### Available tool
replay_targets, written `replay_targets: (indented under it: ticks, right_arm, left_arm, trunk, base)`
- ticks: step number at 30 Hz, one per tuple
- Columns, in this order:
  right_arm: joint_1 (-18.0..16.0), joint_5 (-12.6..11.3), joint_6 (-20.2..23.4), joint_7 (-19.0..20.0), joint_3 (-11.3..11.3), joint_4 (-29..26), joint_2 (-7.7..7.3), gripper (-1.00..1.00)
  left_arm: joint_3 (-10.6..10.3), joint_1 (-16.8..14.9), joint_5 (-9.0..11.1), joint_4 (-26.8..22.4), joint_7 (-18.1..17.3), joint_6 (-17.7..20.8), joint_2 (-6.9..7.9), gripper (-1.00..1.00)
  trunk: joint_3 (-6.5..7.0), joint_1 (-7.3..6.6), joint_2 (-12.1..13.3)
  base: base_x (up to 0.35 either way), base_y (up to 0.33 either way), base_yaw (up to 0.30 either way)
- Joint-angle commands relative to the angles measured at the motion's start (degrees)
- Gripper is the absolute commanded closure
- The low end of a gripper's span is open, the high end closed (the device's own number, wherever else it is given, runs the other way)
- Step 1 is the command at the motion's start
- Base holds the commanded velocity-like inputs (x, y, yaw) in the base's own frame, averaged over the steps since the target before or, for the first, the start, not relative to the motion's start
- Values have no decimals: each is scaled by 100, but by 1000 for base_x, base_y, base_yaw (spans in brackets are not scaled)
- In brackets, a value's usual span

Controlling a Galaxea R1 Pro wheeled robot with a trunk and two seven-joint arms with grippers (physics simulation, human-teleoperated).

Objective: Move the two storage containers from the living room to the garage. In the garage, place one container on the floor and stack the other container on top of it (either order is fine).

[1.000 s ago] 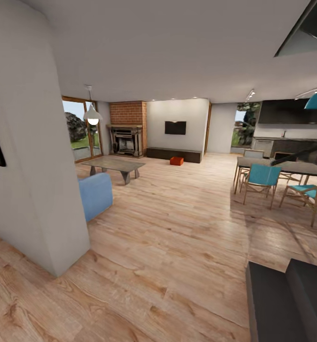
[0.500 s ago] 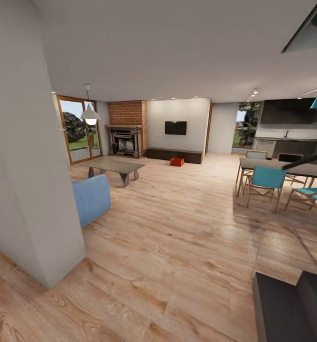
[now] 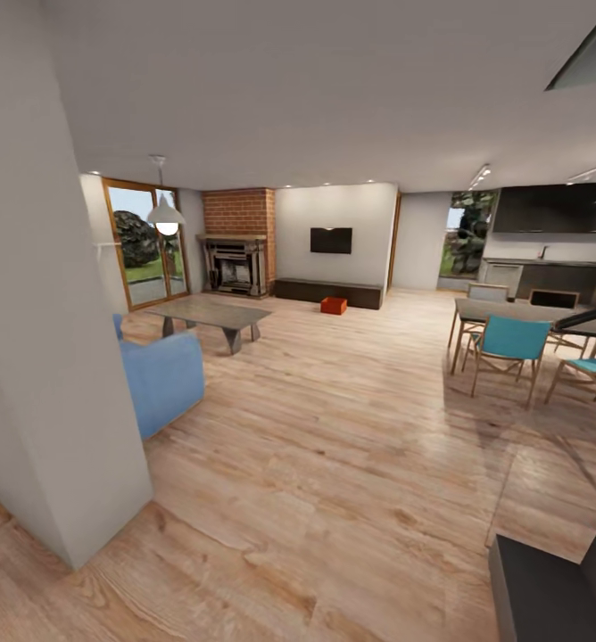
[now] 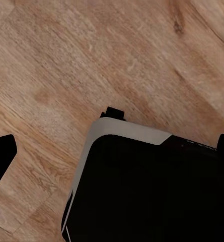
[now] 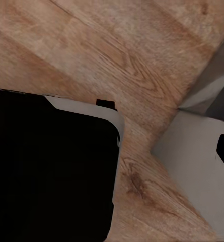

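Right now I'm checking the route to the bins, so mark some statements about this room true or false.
1. An orange-red storage container sits on the wood floor in front of the long dark bench. True.
2. The TV hangs above the brick fireplace. False: it hangs on the pale wall beside the fireplace.
3. The blue sofa is near the coffee table. True.
4. The dining chairs are red. False: they are teal.
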Motion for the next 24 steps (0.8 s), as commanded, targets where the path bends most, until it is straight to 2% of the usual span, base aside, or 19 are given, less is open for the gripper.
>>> replay_targets:
  ticks: [1,24]
  right_arm:
    - [-7,54,-27,-25,-11,17,0,-100]
    - [-7,54,-27,-27,-11,17,0,-100]
  left_arm:
    - [6,-2,19,0,10,-6,-1,-100]
    - [5,-1,19,0,10,-6,-1,-100]
  trunk:
    - [-5,5,-5]
    - [-5,5,-5]
  base:
    - [321,0,0]
    - [321,11,0]
